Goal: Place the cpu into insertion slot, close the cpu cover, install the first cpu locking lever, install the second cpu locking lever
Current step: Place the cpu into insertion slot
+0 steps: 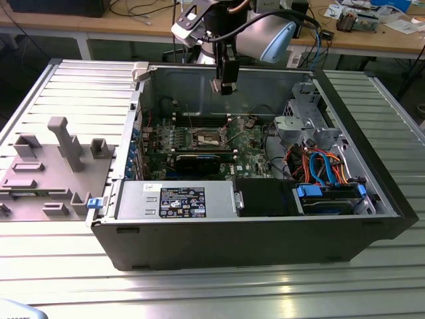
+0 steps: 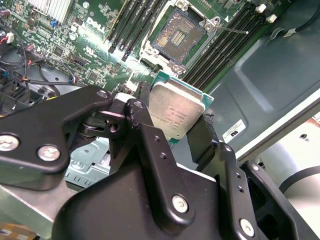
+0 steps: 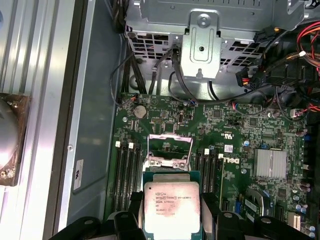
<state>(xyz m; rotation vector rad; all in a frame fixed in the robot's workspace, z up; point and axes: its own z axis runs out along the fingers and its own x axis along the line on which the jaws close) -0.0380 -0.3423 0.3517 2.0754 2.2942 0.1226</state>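
The tool hangs on the arm above the open computer case, which lies on its side on the ribbed metal worktop. In both wrist views its two black fingers are clamped on opposite edges of the cpu, so the chip sits between the fingertips of the tool with its pale metal top facing the cameras and its green rim showing at the sides. In the first wrist view the cpu is held the same way by the tool.

The chip is in the air, apart from the green motherboard beneath it. The insertion slot lies near the held chip on the board; its dark centre is bare, and long black memory slots run on either side of it. In the exterior view the insertion slot lies below the tool, slightly toward the exterior view's left. In the first wrist view the cpu cover shows as a silvery frame just beyond the chip's far edge; how far it is raised I cannot tell.
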